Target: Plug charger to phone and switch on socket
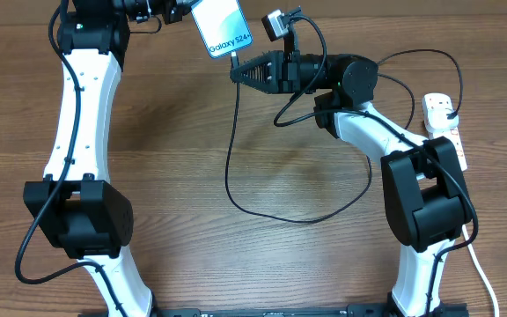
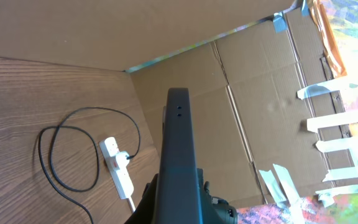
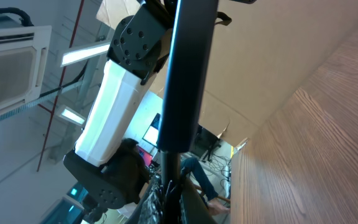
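— Wood-grain table (image 1: 262, 264), cardboard wall behind. Where's my stuff rn?

— Your left gripper (image 1: 186, 12) is clenched on the phone (image 1: 221, 26). It's held up off the table at the far edge, screen lit and facing the overhead cam. Your right gripper (image 1: 236, 74) is pinched on the charger (image 1: 228, 167) just behind its tip, right under the phone's bottom edge. Rest of the cable loops across the table to the socket (image 1: 442, 123) on the right side. Plug end looks seated there.

— So which step?

— Mating the tip w/ the port, I'd say. Can't tell if it's in yet. Overhead shows the tip touching or v. near the edge, and both wrist cams only give the phone's dark side, edge-on.

— Next move?

— Imo: line the tip up w/ the port axis and push straight in. Grip the phone firmly so it doesn't give. Then let go of the cable, take your right arm over to the socket and press the switch next to the plug. Switch pos. is too small to read from here, so check it when you're close.
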Action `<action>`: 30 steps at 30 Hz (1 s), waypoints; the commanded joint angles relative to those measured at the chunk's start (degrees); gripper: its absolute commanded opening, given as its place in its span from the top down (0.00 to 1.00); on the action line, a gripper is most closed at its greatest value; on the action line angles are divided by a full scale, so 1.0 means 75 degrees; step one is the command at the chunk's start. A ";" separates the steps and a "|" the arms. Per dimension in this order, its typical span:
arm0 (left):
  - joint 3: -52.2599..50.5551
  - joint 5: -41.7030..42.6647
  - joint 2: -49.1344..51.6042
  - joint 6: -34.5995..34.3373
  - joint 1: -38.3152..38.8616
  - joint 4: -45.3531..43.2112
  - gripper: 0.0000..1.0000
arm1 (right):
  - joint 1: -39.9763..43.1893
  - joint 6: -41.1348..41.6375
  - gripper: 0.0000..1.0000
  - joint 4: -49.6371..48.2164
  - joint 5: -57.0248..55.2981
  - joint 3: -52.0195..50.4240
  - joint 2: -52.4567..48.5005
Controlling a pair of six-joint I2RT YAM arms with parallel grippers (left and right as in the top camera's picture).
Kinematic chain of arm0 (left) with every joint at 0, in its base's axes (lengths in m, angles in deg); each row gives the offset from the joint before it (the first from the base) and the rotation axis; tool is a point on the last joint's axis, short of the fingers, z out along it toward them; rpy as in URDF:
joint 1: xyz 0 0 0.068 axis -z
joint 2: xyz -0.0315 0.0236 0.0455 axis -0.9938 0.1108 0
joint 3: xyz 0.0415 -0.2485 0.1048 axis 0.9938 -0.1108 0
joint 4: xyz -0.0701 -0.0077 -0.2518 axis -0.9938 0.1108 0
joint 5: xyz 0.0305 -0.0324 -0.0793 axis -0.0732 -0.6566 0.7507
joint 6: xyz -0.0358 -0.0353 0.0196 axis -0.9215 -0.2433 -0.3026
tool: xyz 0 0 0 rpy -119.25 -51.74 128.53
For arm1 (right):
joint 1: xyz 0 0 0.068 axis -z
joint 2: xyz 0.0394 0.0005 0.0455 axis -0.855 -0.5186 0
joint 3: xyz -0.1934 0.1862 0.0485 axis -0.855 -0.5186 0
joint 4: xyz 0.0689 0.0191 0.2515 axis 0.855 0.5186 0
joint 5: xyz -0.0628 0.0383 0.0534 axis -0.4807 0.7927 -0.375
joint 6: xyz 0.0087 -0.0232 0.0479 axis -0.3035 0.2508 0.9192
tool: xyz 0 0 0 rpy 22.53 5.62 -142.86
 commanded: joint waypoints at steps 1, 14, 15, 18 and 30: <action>0.0085 0.0256 0.0035 0.0169 0.0052 -0.0079 0.96 | 0.0064 0.0055 0.96 -0.0035 -0.0114 0.0052 0.0006; 0.0085 0.0609 0.0035 0.0175 0.0052 -0.0099 0.96 | 0.0064 0.0344 0.96 -0.0035 -0.0117 0.0052 0.0006; 0.0085 0.0650 0.0035 0.0175 0.0052 -0.0146 0.96 | 0.0064 0.0347 0.96 -0.0035 -0.0117 0.0052 0.0006; 0.0085 0.0705 0.0035 0.0172 0.0052 -0.0224 0.96 | 0.0064 0.0504 0.96 -0.0035 -0.0146 0.0052 0.0006; 0.0085 0.0871 0.0035 0.0175 0.0073 -0.0224 0.96 | 0.0064 0.0723 0.96 -0.0032 -0.0178 0.0052 0.0006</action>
